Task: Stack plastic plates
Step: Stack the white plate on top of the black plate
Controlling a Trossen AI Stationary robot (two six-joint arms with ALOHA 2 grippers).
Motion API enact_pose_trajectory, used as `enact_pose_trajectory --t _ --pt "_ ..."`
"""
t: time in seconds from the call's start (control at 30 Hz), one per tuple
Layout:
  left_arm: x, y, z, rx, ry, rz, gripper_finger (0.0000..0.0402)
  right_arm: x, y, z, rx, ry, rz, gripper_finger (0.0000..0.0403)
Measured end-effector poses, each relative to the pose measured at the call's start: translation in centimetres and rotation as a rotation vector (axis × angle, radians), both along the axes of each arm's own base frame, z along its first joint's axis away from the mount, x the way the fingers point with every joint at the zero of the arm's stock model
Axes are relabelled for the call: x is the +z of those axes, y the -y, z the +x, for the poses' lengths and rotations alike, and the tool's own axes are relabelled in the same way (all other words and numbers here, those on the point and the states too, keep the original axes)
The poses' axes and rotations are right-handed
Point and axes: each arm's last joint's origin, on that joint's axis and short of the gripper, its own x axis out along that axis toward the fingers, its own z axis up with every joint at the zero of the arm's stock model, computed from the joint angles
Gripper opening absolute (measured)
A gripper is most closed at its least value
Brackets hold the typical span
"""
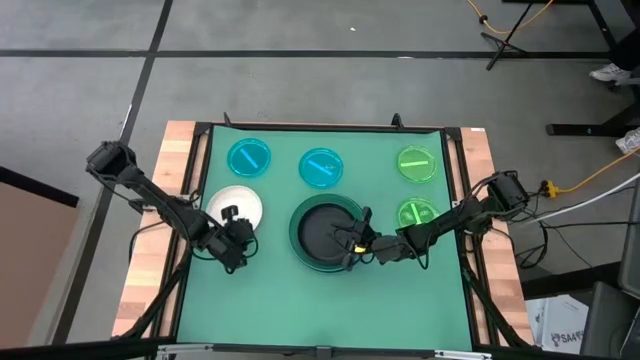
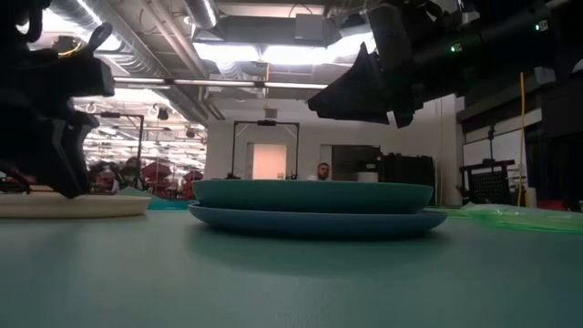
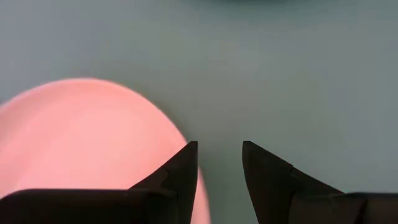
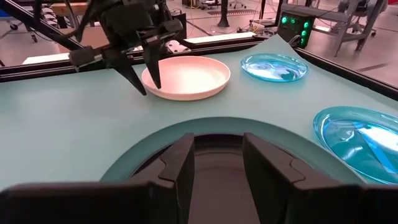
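Nearest the front edge of the green-covered table, open mat lies bare. On it sits the stack: a smooth black plate nested in a teal-green plate atop a pale blue plate. The right claw hovers above the stack's middle, released, fingers parted. The left claw, also released, hangs just beside the white plate. Farther back lie two translucent cyan plates; two bright green plates sit near the right edge.
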Motion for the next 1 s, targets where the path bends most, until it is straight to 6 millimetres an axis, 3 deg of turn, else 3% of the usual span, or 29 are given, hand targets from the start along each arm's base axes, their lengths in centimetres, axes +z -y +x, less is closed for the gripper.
enact_pose_trajectory --t 0.17,0.6,1.0 --pt "0.4 -0.4 -0.3 0.054 -0.029 0.061 0.0120 0.0 0.0 0.0 0.000 0.001 0.000 0.0127" --pt "-1.8 -1.3 -1.0 0.092 -0.081 -0.009 0.0116 0.1 0.0 0.0 0.000 0.010 0.004 0.0127" --pt "-2.3 -1.2 -0.8 0.005 -0.127 0.088 0.0008 -0.3 0.0 -0.1 0.010 -0.030 -0.008 0.0127"
